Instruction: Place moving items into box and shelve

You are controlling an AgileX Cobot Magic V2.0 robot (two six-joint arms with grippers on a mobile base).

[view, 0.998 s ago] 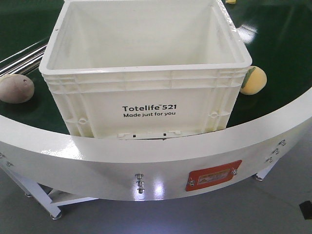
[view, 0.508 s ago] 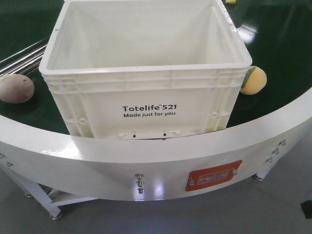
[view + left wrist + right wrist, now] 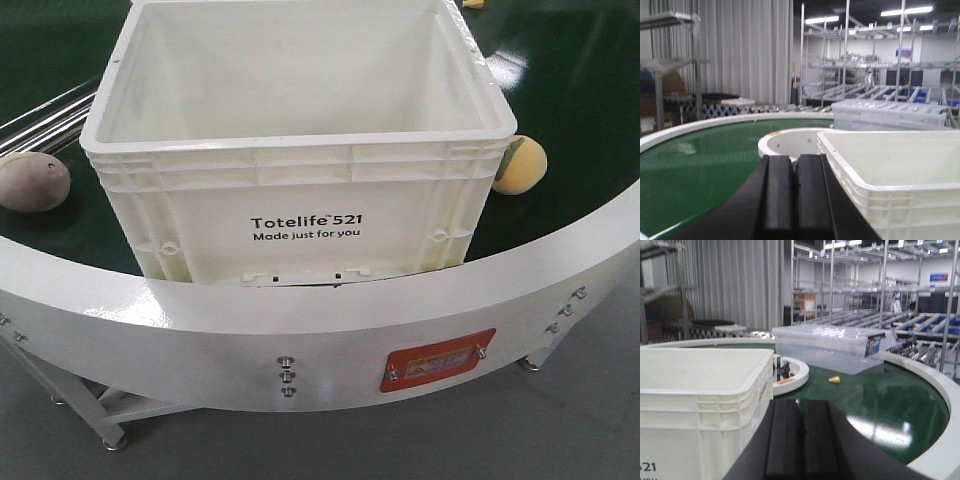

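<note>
**Front view.** The white box (image 3: 300, 205), printed "Totelife 521 Made just for you", is standing upright and open on the round green desk (image 3: 575, 90). Its near wall is sitting just behind the desk's white outer rim (image 3: 300, 325). The brownish-beige piece (image 3: 32, 181) is lying on the green surface to the left of the box, apart from it and near some metal rollers (image 3: 40, 115). The yellow-orange piece (image 3: 521, 164), its green patch facing the box, is lying just beside the box's near right corner; whether it is touching the wall cannot be told. Both pieces are lying outside the box. An orange label (image 3: 438, 360) is showing on the rim's outer face.

**Left wrist view.** The left claw (image 3: 793, 195) is clenched on nothing, its black fingers pressing together along a thin seam. The box is rising to its right.

**Right wrist view.** The right claw (image 3: 802, 440) is likewise clenched and empty, with the box to its left. Beyond it, a clear lidded bin (image 3: 830, 347) is resting on the desk, and a small yellow object (image 3: 834, 380) is lying in front of the bin. Metal shelving (image 3: 880, 285) is standing in the background.
</note>
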